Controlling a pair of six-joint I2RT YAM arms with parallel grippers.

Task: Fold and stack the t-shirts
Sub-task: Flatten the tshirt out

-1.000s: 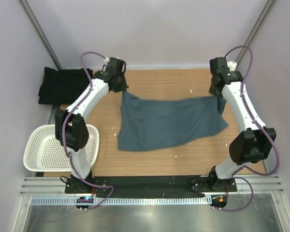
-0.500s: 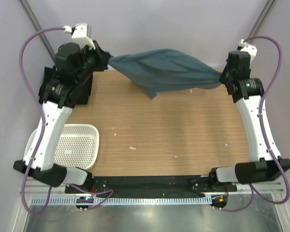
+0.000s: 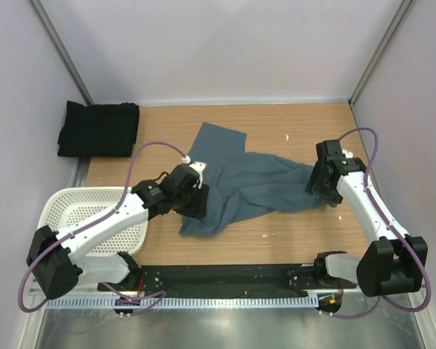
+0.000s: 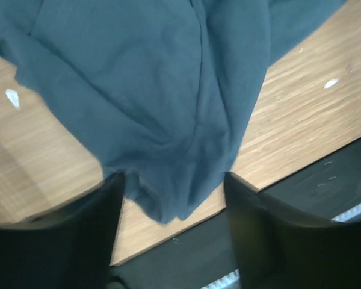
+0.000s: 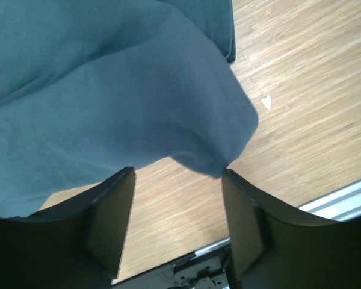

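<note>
1. In the half second before this moment both arms came down from their raised stretch at the far side. The slate blue-grey t-shirt [image 3: 254, 185] no longer hung in the air between them and lay on the wooden table [image 3: 298, 243].
2. The shirt sat crumpled around the middle of the table. One flap reached toward the far side, a bunched corner pointed toward the near edge on the left, and its right end lay by the right arm.
3. The left gripper [image 3: 192, 203] was low over the shirt's left edge. In the left wrist view its fingers [image 4: 78, 241] stood well apart, with the cloth's lower edge lying loose in the gap between them, not pinched.
4. The right gripper [image 3: 323, 193] was at the shirt's right end. In the right wrist view its fingers [image 5: 108, 229] were also spread. A rounded fold of cloth reached down close to one fingertip, though whether it touched could not be told.
5. The black t-shirt [image 3: 98, 129] lay folded at the far left corner, overhanging the wood's left edge, well apart from the blue-grey one.
6. A white perforated basket [image 3: 73, 218] stood at the near left, mostly on the table but overhanging its left edge, with the left arm's white link crossing above its near side.
7. A few small white flecks [image 3: 265, 235] dotted the bare wood near the shirt.
</note>
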